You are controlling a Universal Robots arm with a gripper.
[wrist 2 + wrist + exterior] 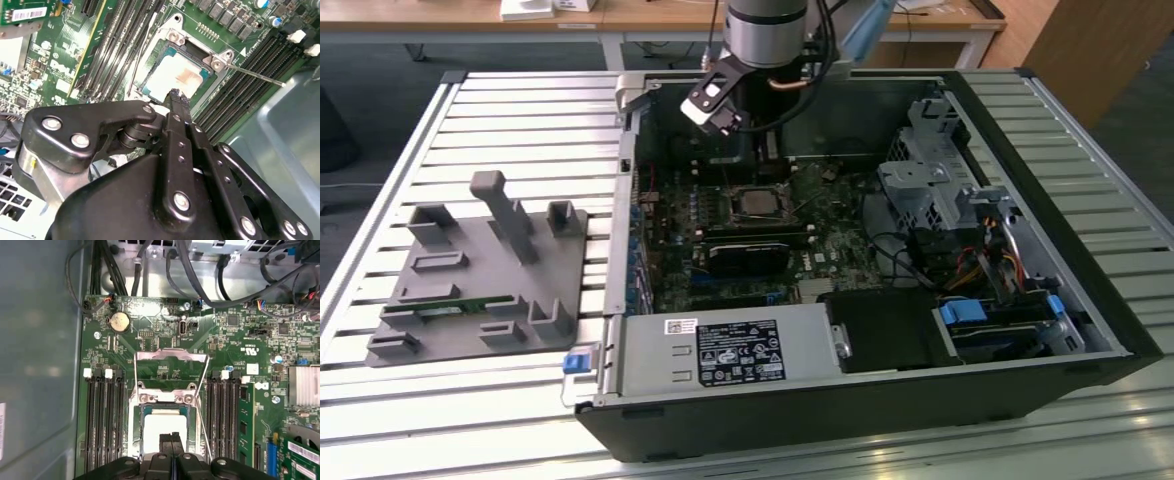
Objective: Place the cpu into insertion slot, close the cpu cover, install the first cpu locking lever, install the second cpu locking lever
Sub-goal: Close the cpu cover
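In the exterior view, the open computer case lies on a table of metal slats. The arm comes straight down from above into the far part of the case. The cpu sits on the green board just under the arm, and there is free room above it. A black card lies just on its near side. A metal cage with cables stands toward the exterior view's right. A grey holder rests on the table outside the case, toward the exterior view's left.

In the second wrist view, the gripper points down at the board. Its two black fingers are pressed tight together, with nothing between them. The tips are over the edge of the cpu's silver top. I cannot tell if they touch it. A thin lever sticks out sideways over the long black memory slots.

In the first wrist view, the cpu lies flat inside the insertion slot. The cpu cover is swung up and open, so the board shows through its middle. Memory slots run close along both sides of the slot. The grey case wall is just past one row of them. Dark cables hang beyond the far edge of the board.
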